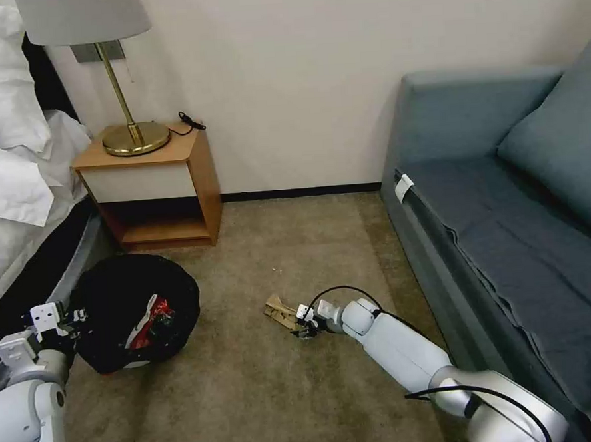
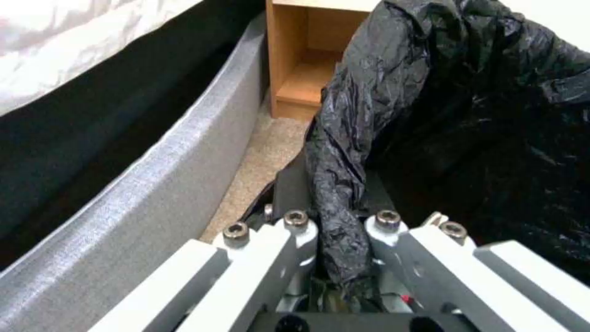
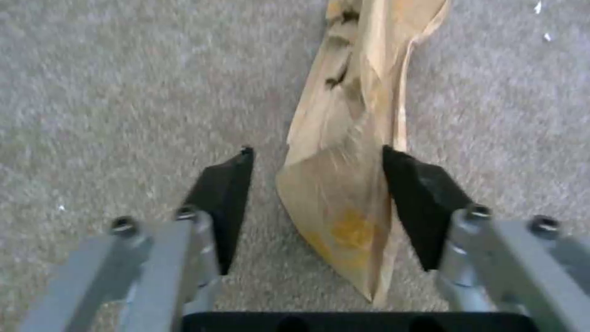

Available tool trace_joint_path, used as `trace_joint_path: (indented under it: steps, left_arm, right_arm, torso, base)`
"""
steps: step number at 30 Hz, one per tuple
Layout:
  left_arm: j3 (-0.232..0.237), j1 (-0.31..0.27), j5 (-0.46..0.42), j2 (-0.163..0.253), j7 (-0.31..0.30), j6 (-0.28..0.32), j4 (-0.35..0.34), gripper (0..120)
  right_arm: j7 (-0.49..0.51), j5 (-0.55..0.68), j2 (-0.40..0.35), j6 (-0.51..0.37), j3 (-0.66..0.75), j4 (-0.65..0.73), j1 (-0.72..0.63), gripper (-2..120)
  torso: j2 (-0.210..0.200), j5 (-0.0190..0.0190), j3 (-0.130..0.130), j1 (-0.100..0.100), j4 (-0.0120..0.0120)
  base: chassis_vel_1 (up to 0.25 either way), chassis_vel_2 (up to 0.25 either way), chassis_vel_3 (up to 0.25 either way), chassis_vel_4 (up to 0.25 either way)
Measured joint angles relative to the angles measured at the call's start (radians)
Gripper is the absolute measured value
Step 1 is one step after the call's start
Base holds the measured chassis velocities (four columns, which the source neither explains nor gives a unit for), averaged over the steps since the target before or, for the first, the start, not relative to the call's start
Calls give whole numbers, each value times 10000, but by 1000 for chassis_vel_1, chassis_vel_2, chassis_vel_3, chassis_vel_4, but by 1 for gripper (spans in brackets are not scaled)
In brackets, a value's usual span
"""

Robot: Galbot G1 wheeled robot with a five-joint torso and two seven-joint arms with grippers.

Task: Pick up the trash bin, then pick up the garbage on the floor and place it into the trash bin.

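We see the trash bin (image 1: 135,312) lined in crinkled black plastic with red and white showing inside, near the orange-brown nightstand (image 1: 153,186). We note tan paper (image 3: 347,161) with a yellow stain on beige carpet (image 1: 252,384), and a grey-blue sofa (image 1: 507,188) beyond.

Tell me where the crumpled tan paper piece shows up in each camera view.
Head view: the tan paper piece lies on the carpet at lower centre, just ahead of the right gripper.
Left wrist view: not in it.
Right wrist view: the paper runs between the open fingers.
Shared landmark: the carpet.
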Motion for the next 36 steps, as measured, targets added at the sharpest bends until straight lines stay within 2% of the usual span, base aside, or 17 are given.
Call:
trace_joint_path:
  steps: [2, 4, 7, 10, 12, 14, 15, 27, 31, 32, 35, 36]
  left_arm:
    - [24, 33, 3, -25, 0, -34, 1, 3]
    - [37, 41, 6, -46, 0, -45, 10, 3]
    - [68, 51, 13, -108, 1, -60, 44, 3]
    - [74, 51, 11, -109, 1, -60, 42, 3]
    - [62, 41, -12, -83, 1, -61, 39, 3]
    - [56, 41, -17, -77, 1, -61, 38, 3]
    - [44, 40, -26, -62, 4, -61, 39, 3]
    - [84, 76, -24, -86, 23, -109, 105, 3]
    - [110, 31, -14, -88, 24, -109, 116, 3]
    - [110, 31, -14, -88, 24, -109, 116, 3]
    - [127, 3, -3, -99, 26, -109, 115, 3]
    - [127, 3, -3, -99, 26, -109, 115, 3]
  right_arm:
    - [-13, -142, 34, 43, 104, -81, -35, 45]
    - [-22, -185, 34, 56, 125, -96, -51, 42]
    - [-69, -312, 3, 106, 203, -123, -89, 25]
    - [-77, -334, -15, 113, 224, -123, -98, 20]
    - [-87, -344, -52, 122, 246, -106, -110, 7]
    - [-89, -344, -55, 124, 249, -103, -109, 5]
    - [-118, -346, -62, 137, 250, -103, -110, 0]
    - [-261, -356, -145, 514, 518, 197, -49, 0]
    - [-398, 1212, -526, 294, 427, 1830, 203, 0]
    - [-398, 1212, -526, 294, 427, 1830, 203, 0]
    - [-439, 2298, -733, -108, 349, 3308, 491, 0]
    - [-439, 2298, -733, -108, 349, 3308, 491, 0]
  torso:
    - [0, 0, 0, 0, 0]
    - [0, 0, 0, 0, 0]
    - [0, -1, 0, 0, 0]
    - [0, 0, 0, 0, 0]
    - [0, 0, 0, 0, 0]
    - [0, 0, 0, 0, 0]
    - [0, 0, 0, 0, 0]
    - [0, 0, 0, 0, -1]
    - [0, 0, 1, 0, -2]
    - [0, 0, 1, 0, -2]
    - [0, 0, 0, 0, 1]
    - [0, 0, 0, 0, 1]
  base:
    - [0, 0, 0, 0]
    - [0, 0, 0, 0]
    - [0, 0, 0, 0]
    - [0, 0, 0, 0]
    - [0, 0, 0, 0]
    - [0, 0, 0, 0]
    - [0, 0, 0, 0]
    - [0, 0, 0, 0]
    - [0, 0, 0, 0]
    - [0, 0, 0, 0]
    - [0, 0, 0, 0]
    - [0, 0, 0, 0]
